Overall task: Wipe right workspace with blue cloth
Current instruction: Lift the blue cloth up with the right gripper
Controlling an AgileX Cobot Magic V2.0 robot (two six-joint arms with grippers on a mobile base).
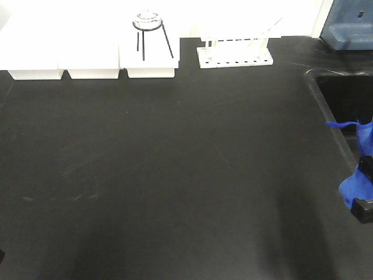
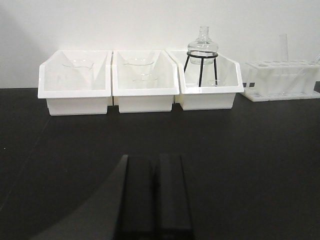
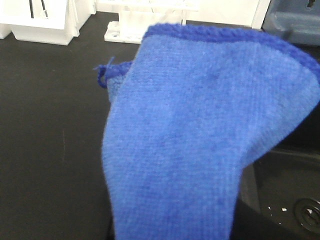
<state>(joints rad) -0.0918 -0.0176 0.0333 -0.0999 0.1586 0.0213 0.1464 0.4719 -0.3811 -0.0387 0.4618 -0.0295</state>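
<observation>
blue cloth [image 3: 190,135]: we're seeing it hanging bunched, up off the bench, at the far R edge of the front view, w/ a thin tail corner poking out to the L. In the R wrist view it's draping right across the lens & filling most of the pic.
R gripper [image 1: 364,188]: we're reading it as clamping the blue cloth. Two black finger bits are showing at the frame edge, one above & one below the fabric, w/ cloth bulging btwn them. The rest is cut off by the frame.
L gripper [image 2: 156,195]: we're seeing the jaws closed on nothing, the two black fingers [image 2: 140,190] lying side by side & pointing toward the bins.
benchtop [image 1: 175,175]: matte black, showing faint scuffs L of centre.
sink basin [image 1: 349,96]: sunk into the bench at R. The cloth is hanging by its near-L rim, and we're spotting the drain low R in the R wrist view.
white bins [image 2: 145,85]: three sitting in a row along the back wall.
tripod stand [image 2: 201,65]: black wire, standing in the R-most bin & carrying a glass flask [image 2: 202,42].
tube rack [image 2: 282,80]: white, sitting just R of the bins.
</observation>
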